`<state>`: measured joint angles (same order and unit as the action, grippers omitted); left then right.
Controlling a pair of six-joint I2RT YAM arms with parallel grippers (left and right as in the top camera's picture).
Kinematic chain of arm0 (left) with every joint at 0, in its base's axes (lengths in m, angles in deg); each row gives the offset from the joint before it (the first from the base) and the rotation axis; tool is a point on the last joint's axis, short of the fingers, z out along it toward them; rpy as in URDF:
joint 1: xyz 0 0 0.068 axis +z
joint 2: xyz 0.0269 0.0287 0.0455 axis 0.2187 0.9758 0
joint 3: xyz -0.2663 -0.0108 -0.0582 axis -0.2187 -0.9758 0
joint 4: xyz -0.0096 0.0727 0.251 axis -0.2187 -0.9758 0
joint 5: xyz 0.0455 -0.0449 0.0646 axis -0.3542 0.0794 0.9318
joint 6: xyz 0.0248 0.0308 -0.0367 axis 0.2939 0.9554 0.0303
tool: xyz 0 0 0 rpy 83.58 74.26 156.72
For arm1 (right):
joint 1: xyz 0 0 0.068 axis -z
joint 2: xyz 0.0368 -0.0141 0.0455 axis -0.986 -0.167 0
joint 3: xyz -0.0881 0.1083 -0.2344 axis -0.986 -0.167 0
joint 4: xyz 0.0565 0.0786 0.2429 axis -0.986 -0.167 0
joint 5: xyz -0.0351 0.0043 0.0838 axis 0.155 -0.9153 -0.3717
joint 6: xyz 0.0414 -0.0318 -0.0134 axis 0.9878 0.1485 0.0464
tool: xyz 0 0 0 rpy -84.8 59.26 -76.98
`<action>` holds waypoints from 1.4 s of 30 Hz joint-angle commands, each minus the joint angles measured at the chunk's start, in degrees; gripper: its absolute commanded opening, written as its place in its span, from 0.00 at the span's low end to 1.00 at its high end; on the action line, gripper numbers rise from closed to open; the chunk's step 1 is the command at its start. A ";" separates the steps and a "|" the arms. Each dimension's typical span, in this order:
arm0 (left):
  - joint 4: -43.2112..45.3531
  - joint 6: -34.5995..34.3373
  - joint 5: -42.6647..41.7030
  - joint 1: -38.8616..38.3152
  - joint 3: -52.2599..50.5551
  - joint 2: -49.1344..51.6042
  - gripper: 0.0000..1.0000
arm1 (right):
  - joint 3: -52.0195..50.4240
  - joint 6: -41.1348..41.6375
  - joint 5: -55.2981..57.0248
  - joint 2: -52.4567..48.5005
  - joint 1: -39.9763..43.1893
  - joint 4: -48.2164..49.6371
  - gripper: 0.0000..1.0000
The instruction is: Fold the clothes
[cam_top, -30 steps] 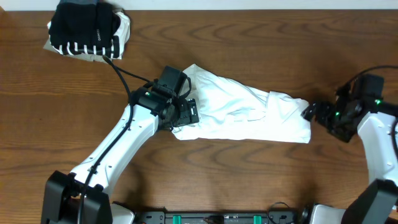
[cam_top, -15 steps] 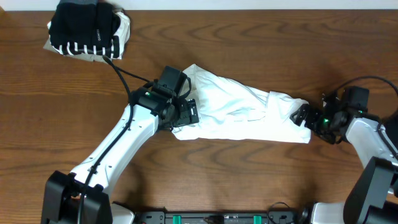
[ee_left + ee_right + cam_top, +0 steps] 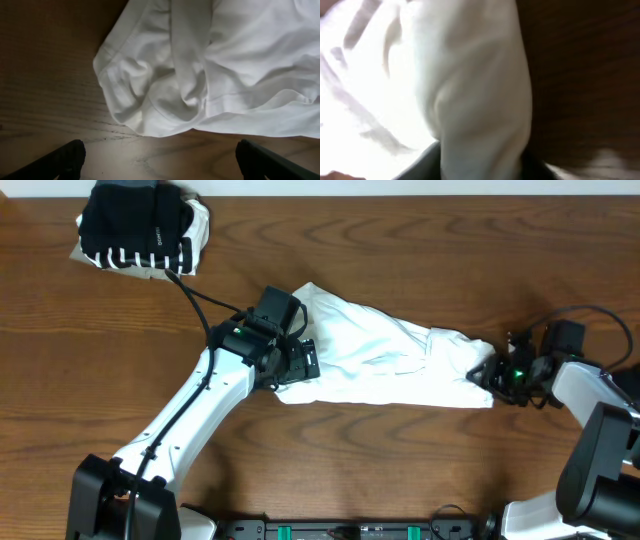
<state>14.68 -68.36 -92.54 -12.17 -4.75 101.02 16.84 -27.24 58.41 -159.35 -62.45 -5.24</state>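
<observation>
While right pincer [image 3: 492, 374] clamps white T-shirt [image 3: 390, 360], left pincer [image 3: 305, 365] gapes, striped pile [image 3: 140, 228] far-off

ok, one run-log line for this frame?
left gripper: open, over left end of crumpled white T-shirt | right gripper: pinching its right end | folded black striped garment stack: far left, apart

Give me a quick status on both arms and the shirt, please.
Left jaws open at the white T-shirt, left end. Right jaws pinched on its right end. Shirt bunched, not folded. Garment stack far left, out of the way.
</observation>
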 commanded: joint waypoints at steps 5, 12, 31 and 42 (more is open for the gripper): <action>-0.26 -0.46 0.07 0.09 -0.55 -0.31 0.98 | 0.07 4.17 1.33 -0.33 0.72 -0.17 0.01; -0.42 -0.46 0.07 0.09 -0.55 -0.31 0.98 | 9.49 2.54 7.17 -0.31 4.79 -9.40 0.01; 0.66 -0.48 0.07 0.09 -0.55 -0.31 0.98 | 27.43 6.62 41.05 -0.35 -6.49 -28.17 0.01; -0.26 -0.48 0.07 0.09 -0.55 -0.31 0.98 | 26.93 8.17 45.59 -0.35 -22.16 -26.73 0.02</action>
<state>14.75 -68.36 -92.54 -12.17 -4.75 101.02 43.74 -20.29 102.60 -159.72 -81.93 -32.23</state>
